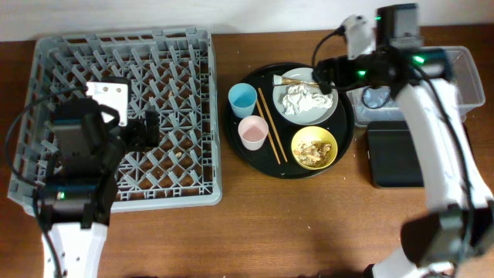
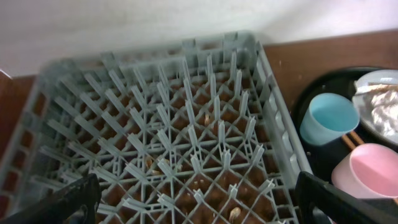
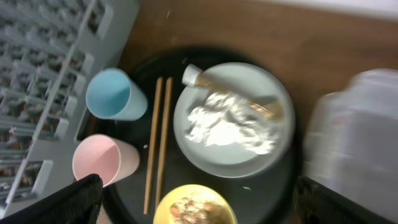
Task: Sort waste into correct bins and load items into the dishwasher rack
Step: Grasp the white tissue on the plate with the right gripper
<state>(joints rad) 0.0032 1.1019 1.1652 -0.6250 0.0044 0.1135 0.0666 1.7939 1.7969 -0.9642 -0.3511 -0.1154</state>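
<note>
Nearest us, our left fingers point(image 2: 62, 205) are spread wide and hold nothing, poised over the grey dishwasher rack point(image 1: 154, 202) at the left of the table point(image 1: 309, 232). Beside the rack is a round black tray point(image 1: 262, 161). On it the yellow bowl point(image 1: 295, 145) of food scraps point(image 1: 314, 150) sits closest. Beyond it come the pink cup point(image 1: 253, 133), the two chopsticks point(image 1: 271, 123) side by side and the blue cup point(image 1: 242, 98). Farthest is the grey plate point(image 3: 205, 155), bearing the crumpled tissue point(image 3: 227, 124) and the gold-brown wrapper point(image 3: 249, 102). Our right fingers point(image 3: 62, 202), also spread and grasping nothing, hover above that plate. On the right, the black rectangular tray point(image 1: 394, 154) lies nearer. The clear tub point(image 1: 467, 77) is behind it, partly hidden by our right arm point(image 1: 432, 131).
</note>
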